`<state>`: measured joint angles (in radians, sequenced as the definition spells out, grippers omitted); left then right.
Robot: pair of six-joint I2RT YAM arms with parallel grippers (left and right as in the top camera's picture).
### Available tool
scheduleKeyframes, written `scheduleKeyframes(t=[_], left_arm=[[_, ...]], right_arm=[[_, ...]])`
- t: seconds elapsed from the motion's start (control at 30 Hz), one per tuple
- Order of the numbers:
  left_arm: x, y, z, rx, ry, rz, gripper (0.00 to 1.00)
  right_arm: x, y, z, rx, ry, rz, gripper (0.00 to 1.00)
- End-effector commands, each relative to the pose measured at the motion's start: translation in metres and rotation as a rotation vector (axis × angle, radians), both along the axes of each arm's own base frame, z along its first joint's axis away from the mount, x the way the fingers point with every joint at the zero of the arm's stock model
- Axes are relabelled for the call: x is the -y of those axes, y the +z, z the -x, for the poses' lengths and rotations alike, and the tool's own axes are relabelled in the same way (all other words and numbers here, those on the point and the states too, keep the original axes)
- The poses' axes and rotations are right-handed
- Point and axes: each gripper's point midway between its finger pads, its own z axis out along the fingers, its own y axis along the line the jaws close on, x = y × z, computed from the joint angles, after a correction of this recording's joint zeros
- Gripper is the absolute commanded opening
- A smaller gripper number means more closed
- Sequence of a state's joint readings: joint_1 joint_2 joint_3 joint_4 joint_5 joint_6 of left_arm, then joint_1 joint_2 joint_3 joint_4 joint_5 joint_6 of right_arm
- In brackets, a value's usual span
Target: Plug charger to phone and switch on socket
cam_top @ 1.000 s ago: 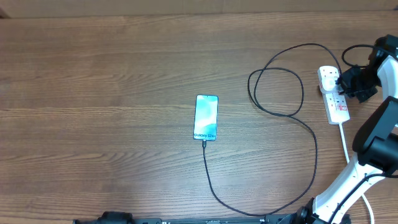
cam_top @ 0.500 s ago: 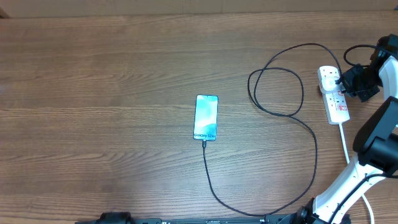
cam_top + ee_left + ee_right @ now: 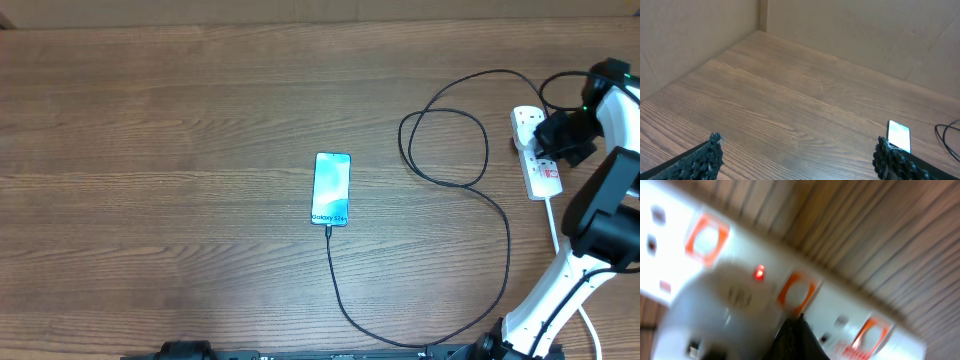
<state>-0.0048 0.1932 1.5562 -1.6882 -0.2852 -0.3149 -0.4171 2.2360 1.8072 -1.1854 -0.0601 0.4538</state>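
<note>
The phone (image 3: 332, 188) lies flat mid-table with its screen glowing light blue; it also shows in the left wrist view (image 3: 899, 135). The charger's connector tip (image 3: 328, 228) sits at the phone's near end. Its thin black cable (image 3: 507, 235) curves toward me, then loops back to the white socket (image 3: 545, 175) at the far right. My right gripper (image 3: 548, 138) hovers over the socket's middle, shut with nothing in it. In the right wrist view its tips (image 3: 799, 321) touch the socket (image 3: 832, 300) beside an orange-marked switch (image 3: 796, 291), and a small red light (image 3: 759, 272) glows. My left gripper (image 3: 802, 165) is open above bare wood.
The socket's white cord (image 3: 553, 225) runs toward the right arm's base (image 3: 540, 310). Cardboard walls (image 3: 850, 30) close off the table's far side and left side. The cable forms a wide loop (image 3: 445, 140) left of the socket.
My right gripper has shifted slightly left over the socket's middle. The phone and cable have not moved; my left gripper has moved and turned slightly.
</note>
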Motion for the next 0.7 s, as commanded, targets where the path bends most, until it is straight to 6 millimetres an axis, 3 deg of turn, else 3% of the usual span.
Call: scheduleKeyframes(t=[0.0,0.17,0.3,0.37,0.47,0.5,0.53,0.57,0.63,0.67], left_arm=[[-0.002,-0.003,0.009,0.036,0.015,0.0,1.0],[-0.002,-0.006,0.023,0.1,0.015,0.0,1.0],[-0.001,-0.01,0.037,0.161,0.019,0.0,1.0],[-0.001,-0.012,0.042,0.185,0.027,0.0,1.0],[0.0,-0.011,0.045,0.194,0.036,-0.001,1.0],[0.0,-0.011,0.045,0.194,0.036,-0.001,1.0],[0.0,-0.011,0.044,0.192,0.036,-0.001,1.0],[0.0,-0.011,0.044,0.192,0.036,-0.001,1.0],[0.0,-0.011,0.044,0.192,0.036,-0.001,1.0],[0.0,-0.011,0.044,0.192,0.036,-0.001,1.0]], right_arm=[[-0.019,0.017,-0.016,0.029,0.055,-0.018,0.04],[-0.005,0.088,-0.015,0.13,0.029,0.04,0.04],[-0.005,0.174,-0.007,0.294,0.022,0.103,0.04],[-0.015,0.23,-0.001,0.439,0.03,0.111,0.04],[-0.039,0.331,0.012,0.749,0.066,0.072,0.04],[-0.053,0.396,0.028,0.955,0.063,0.051,0.04],[-0.058,0.426,0.037,1.049,0.063,0.048,0.04],[-0.066,0.468,0.055,1.18,0.073,0.067,0.04],[-0.076,0.52,0.083,1.342,0.099,0.13,0.04],[-0.088,0.563,0.112,1.478,0.139,0.229,0.05]])
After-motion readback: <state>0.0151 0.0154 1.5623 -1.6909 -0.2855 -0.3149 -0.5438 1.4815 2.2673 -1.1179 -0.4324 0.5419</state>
